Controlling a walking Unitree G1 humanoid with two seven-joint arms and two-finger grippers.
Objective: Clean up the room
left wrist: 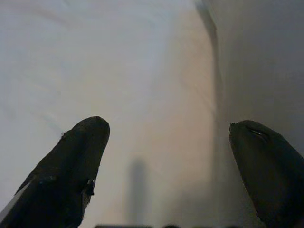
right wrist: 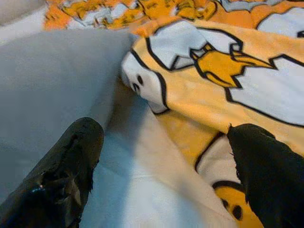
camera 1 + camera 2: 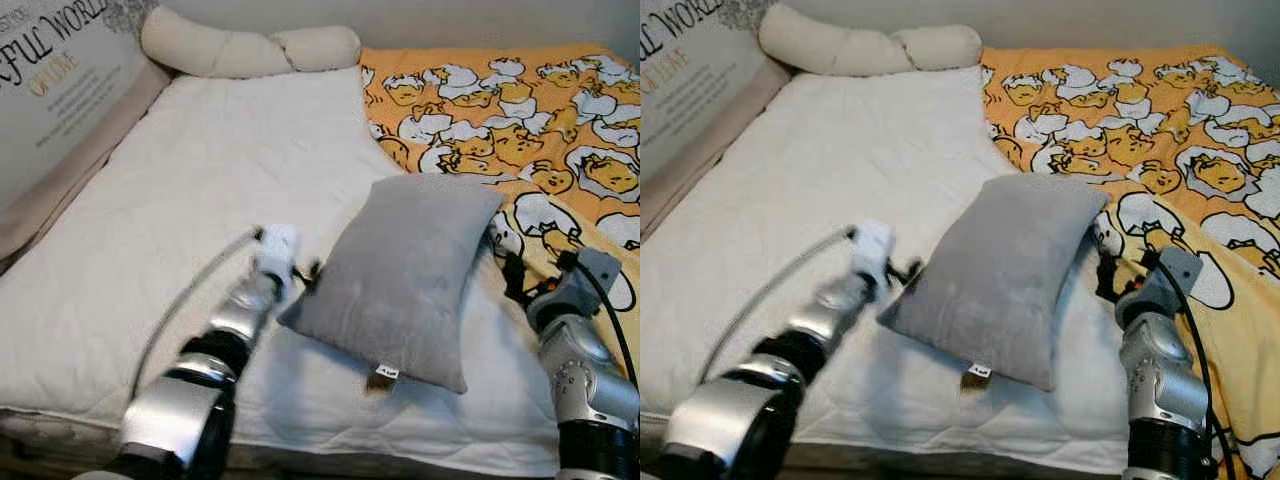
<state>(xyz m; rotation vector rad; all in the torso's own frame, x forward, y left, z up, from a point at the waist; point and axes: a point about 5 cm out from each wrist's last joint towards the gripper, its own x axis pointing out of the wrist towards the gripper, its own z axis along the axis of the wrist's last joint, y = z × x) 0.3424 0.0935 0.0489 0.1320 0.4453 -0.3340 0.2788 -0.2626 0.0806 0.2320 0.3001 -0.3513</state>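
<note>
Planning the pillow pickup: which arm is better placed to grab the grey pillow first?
Left, marginally. The left claw sits open right at the grey pillow's near left edge. The right claw, also open, is by the far edge, where the orange blanket crowds the gap.

Printed pillow lying on white mattress (image 3: 180, 200).

A soft grey rectangular pillow (image 3: 405, 275) lies tilted on the white quilted bed (image 3: 180, 220), its far right corner touching the orange duck-print blanket (image 3: 540, 130).
</note>
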